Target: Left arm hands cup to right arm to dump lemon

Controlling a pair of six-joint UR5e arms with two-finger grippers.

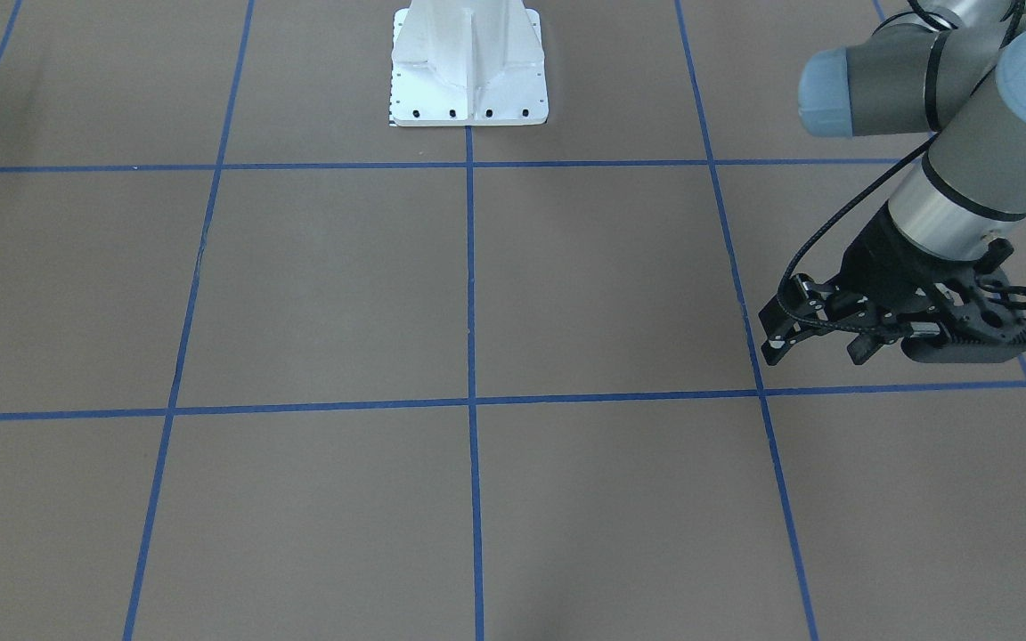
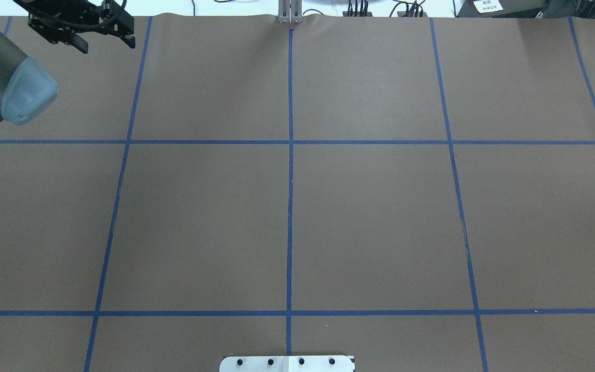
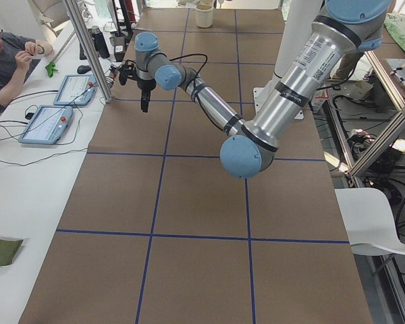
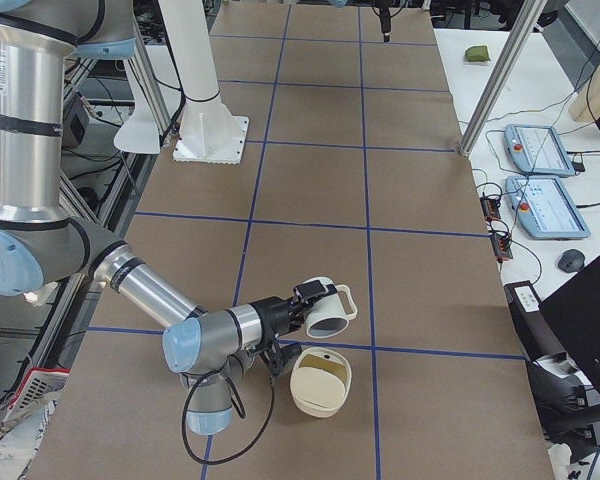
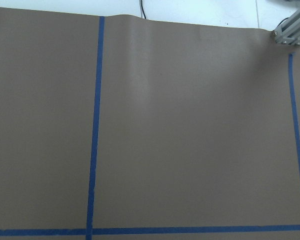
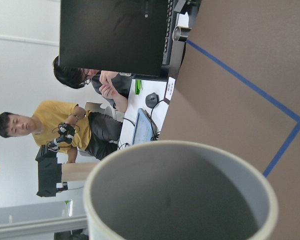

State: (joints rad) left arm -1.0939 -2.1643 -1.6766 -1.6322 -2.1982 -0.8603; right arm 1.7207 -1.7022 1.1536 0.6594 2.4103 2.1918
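Note:
The cream-white cup [image 4: 327,308] is off the table at the tip of my right arm, the near arm in the exterior right view, tipped on its side with its mouth over a cream round bowl [image 4: 320,382]. In the right wrist view the cup's grey inside [image 6: 180,195] looks empty. The right gripper [image 4: 292,312] is shut on the cup. The lemon is not visible in any view. My left gripper [image 2: 104,41] hangs open and empty over the table's far left corner, and it also shows in the front-facing view [image 1: 816,352].
The robot's white base [image 1: 468,71] stands at the table's robot-side edge. An aluminium post [image 4: 500,70] and two tablets [image 4: 540,170] stand along the operators' side. Two operators [image 6: 55,125] sit beyond the table, next to a monitor [image 6: 115,35].

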